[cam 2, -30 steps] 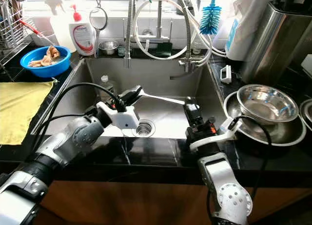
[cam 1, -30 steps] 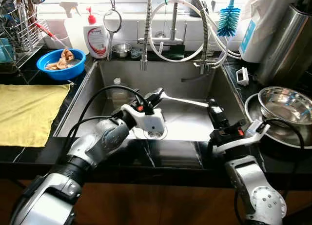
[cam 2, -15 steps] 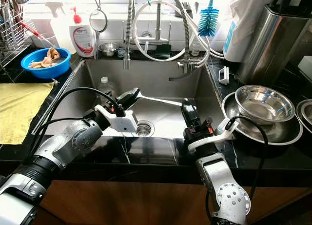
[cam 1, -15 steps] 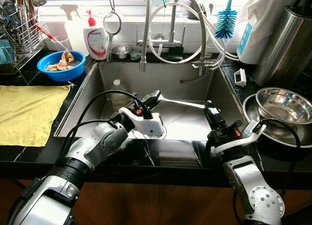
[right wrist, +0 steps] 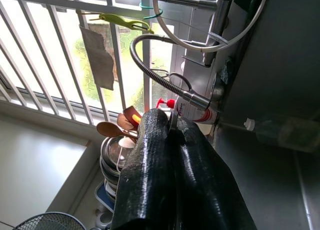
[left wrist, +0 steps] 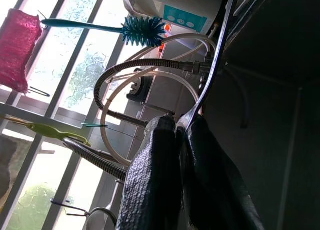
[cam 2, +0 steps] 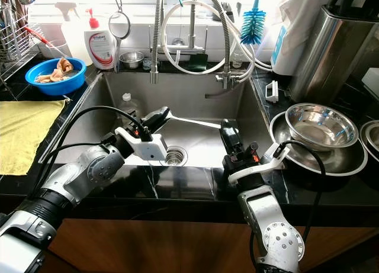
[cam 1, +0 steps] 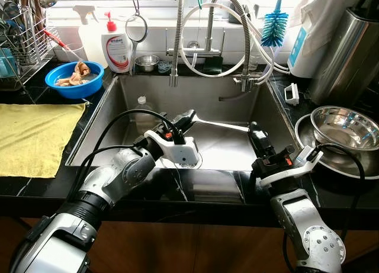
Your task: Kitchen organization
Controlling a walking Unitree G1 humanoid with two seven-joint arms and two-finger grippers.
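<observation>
One spoon (cam 1: 222, 124) pinched between left gripper (cam 1: 188, 116) jaws.

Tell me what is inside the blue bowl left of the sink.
The blue bowl holds pale brownish scraps lying in a heap. Whatever lies beneath them, and the bowl's bottom, is covered.

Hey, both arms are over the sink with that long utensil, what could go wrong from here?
The left gripper and right gripper pinch the thin metal utensil by its ends; uneven pulling might bend it or slip it into the sink. The right arm is close to the steel bowl and might knock it.
</observation>
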